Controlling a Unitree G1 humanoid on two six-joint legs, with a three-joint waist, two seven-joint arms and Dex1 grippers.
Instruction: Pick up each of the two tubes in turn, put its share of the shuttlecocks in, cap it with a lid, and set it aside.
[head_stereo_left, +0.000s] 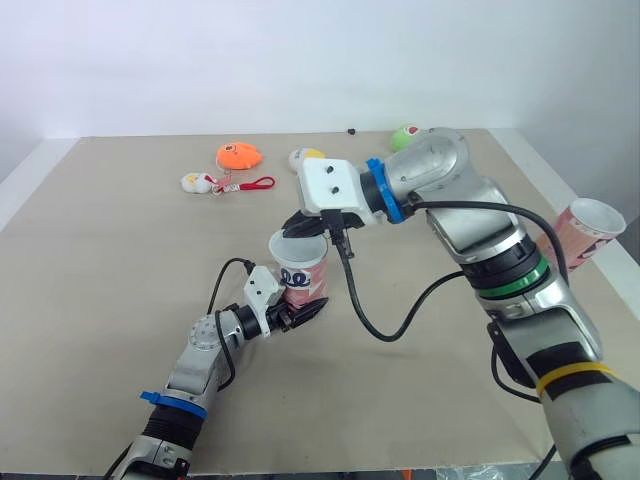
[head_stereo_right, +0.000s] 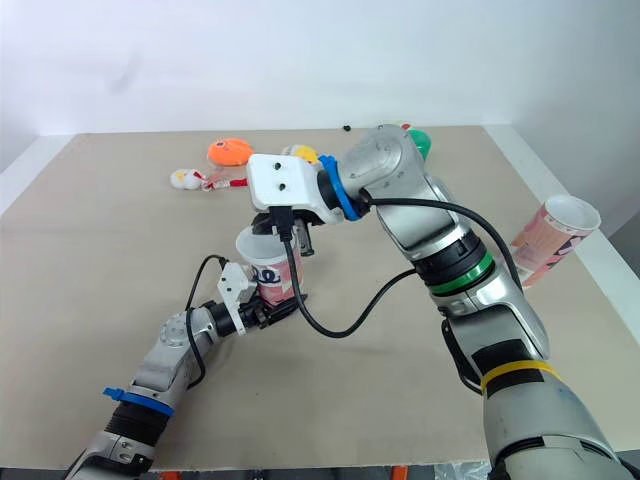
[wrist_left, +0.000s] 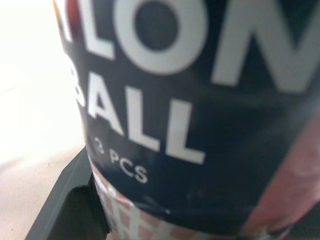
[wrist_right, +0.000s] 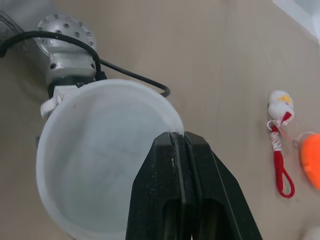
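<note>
Upright open tube (head_stereo_left: 303, 272) near desk (head_stereo_left: 120, 250) centre, left gripper (head_stereo_left: 307, 312) at its 7 o'clock with jaws clamped on its lower wall; right gripper (head_stereo_left: 305, 228) at its 12 o'clock rim, jaws together; second tube (head_stereo_left: 580, 232) upright at desk's 3 o'clock edge, well apart from both.

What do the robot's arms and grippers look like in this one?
Both arms are silver-grey metal with loose black cables. The right arm has blue, green and yellow bands and a white wrist block; the left arm has a blue band and a smaller white block. Left gripper and right gripper have black fingers.
</note>
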